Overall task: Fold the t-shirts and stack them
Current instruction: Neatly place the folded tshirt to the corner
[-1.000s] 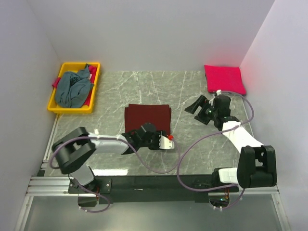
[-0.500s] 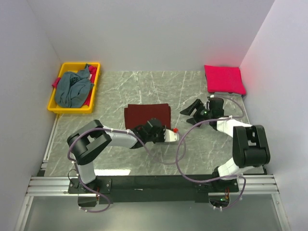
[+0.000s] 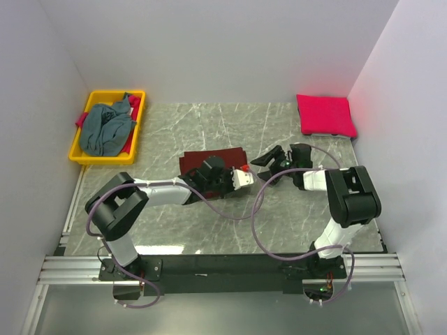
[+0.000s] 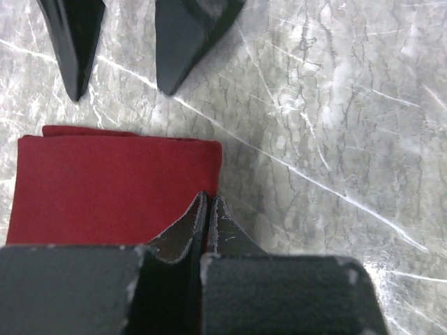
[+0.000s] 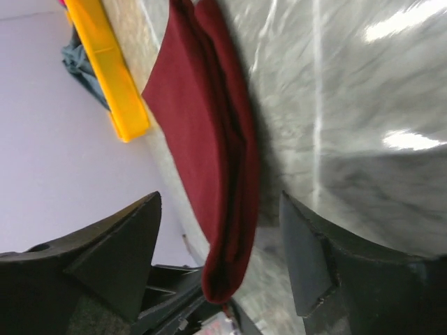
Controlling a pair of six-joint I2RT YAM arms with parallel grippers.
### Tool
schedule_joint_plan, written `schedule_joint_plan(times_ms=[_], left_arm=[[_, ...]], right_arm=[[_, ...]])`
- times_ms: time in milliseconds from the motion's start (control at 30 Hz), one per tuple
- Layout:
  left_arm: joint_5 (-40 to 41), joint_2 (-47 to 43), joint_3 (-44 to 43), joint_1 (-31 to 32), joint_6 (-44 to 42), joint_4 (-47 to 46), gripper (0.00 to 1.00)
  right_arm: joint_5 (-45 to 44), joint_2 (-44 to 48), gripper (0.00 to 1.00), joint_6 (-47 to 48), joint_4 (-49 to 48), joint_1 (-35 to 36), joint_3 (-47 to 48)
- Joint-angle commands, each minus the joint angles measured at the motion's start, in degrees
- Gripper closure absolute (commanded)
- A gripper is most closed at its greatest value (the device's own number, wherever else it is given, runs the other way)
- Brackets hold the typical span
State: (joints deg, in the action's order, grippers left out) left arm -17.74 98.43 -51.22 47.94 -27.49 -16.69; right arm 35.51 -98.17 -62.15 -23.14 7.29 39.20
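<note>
**Firmly pinched: left claw on the maroon shirt, right claw wide beside it**

Roughly at the middle of the marble table (image 3: 314, 202) lies the dark maroon t-shirt (image 3: 209, 159), folded into a flat rectangle. The left gripper (image 4: 208, 213) sits at the shirt's near right corner. Its two jaws are pressed tight together with a layer of the maroon cloth caught between them. In the right wrist view the cloth's edge at that corner looks a little raised, with a shadow under it.

The right gripper (image 5: 218, 209) reaches in from the right side of the table, low over the marble. Its jaws stand wide apart and hold nothing. In the left wrist view its two black fingertips (image 4: 70, 49) point down at the bare marble just beyond the shirt's edge, apart from the cloth.

The bright pink-red t-shirt (image 3: 326, 115) lies folded in the far right corner of the table, well apart from both arms. The yellow bin (image 3: 101, 160) stands in the far left corner. The grey-blue t-shirt (image 3: 105, 131) is bunched up inside it, unfolded, with a bit of red cloth showing at its sides.
</note>
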Motion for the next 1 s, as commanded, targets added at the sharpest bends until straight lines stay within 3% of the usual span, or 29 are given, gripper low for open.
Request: schedule_joint_plan(times_ms=[0, 133, 167, 300, 367, 467, 600, 967], left_arm=[[-4.1, -1.9, -2.7, -0.8, 2.8, 0.9, 0.99], [-4.9, -2.2, -3.0, -1.4, 3.1, 1.1, 0.99], [-4.9, -2.2, -3.0, -1.5, 3.6, 1.0, 0.99], [-4.9, -2.2, -3.2, -1.9, 4.0, 0.7, 0.99], [-4.8, -2.1, -3.6, -2.1, 4.1, 1.0, 0.99], [-5.1, -2.4, -4.1, -2.5, 4.2, 1.5, 0.99], [-6.3, -2.9, -4.1, -2.9, 4.5, 2.0, 0.99], [-6.5, -1.6, -5.2, -2.9, 6.2, 1.2, 0.99]], right_arm=[[-3.3, -1.1, 0.27, -7.3, -8.8, 2.6, -2.1], [-7.5, -2.2, 0.4, -9.8, -8.9, 5.2, -2.1], [-9.7, -2.5, 0.48, -9.7, -8.5, 6.2, -1.8], [-11.9, -7.0, 0.58, -10.7, -5.8, 7.9, 1.7], [-12.0, -8.3, 0.58, -10.5, -4.0, 8.2, 2.9], [-13.1, -9.1, 0.47, -9.9, -2.4, 8.4, 4.1], [-13.5, -9.5, 0.43, -11.2, -4.5, 8.7, 3.5], [-21.5, -16.3, 0.55, -14.1, -6.8, 13.0, 9.0]])
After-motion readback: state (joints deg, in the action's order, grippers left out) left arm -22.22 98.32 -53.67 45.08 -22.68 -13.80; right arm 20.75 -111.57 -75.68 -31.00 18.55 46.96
